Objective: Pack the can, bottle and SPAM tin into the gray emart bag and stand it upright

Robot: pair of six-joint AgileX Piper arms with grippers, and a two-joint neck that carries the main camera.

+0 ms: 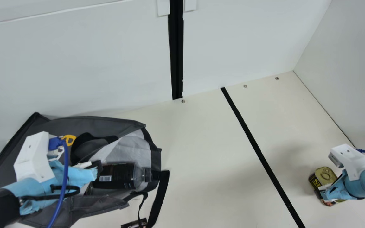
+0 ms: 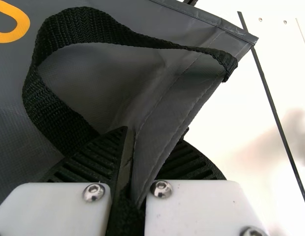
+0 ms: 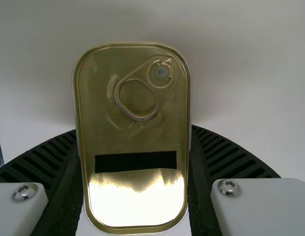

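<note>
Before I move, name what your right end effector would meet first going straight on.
With the SPAM tin already in its grip, the right end effector would probably meet the cream table first; how near is unclear.

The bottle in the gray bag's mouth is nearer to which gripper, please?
Left. The left gripper pinches the edge of the bag close to the bottle; the right gripper is across the table, the SPAM tin between its fingers.

the bottle (image 1: 119,178) seems inside the bag (image 1: 106,122), left of the tin (image 1: 324,175).
</note>
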